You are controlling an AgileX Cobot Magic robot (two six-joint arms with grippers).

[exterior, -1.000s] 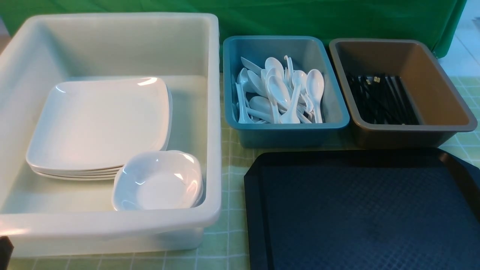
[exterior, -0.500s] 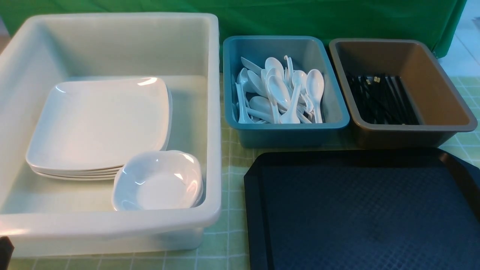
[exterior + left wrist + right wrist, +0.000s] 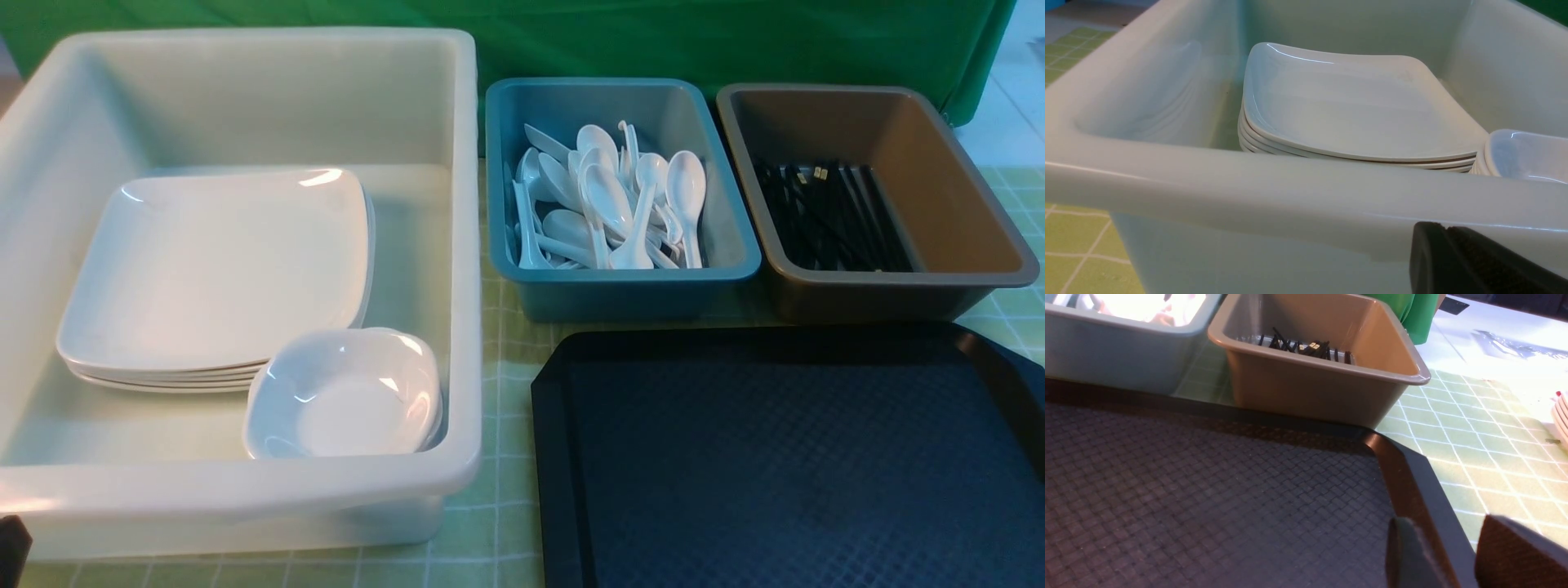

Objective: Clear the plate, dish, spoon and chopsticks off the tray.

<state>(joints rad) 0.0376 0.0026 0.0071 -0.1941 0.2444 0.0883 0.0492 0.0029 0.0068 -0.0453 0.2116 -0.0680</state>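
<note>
Upper middle: spoons [image 3: 606, 200] in a bin [image 3: 624, 275], behind the tray [image 3: 784, 457] (bare). Left gripper [image 3: 1447, 228] closed, right [image 3: 1447, 526] apart.

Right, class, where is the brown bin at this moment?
In the front view, the brown bin stands at the far right, just right of the teal bin and directly behind the black tray.

No readable text or labels
</note>
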